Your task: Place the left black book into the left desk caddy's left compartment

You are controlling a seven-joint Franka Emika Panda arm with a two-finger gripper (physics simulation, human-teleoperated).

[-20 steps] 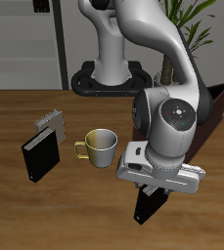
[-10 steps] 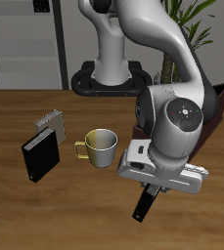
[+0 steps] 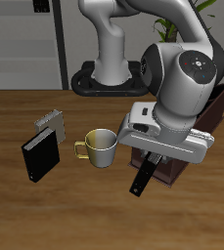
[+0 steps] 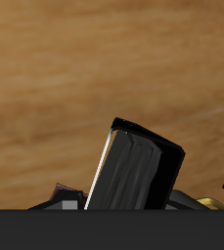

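My gripper is shut on the left black book, which hangs tilted below it, clear of the table. In the wrist view the same book fills the middle, with its pale page edge showing. The left desk caddy, a dark maroon open-top box, stands just behind the gripper and is largely hidden by the arm. Its compartments do not show.
A pale mug with a yellow handle stands beside the held book. A second black book lies farther along the table, with a small grey object behind it. A potted plant stands behind the caddy.
The arm has risen and moved back toward the caddy. The black book has come up with it and now hangs higher above the table.
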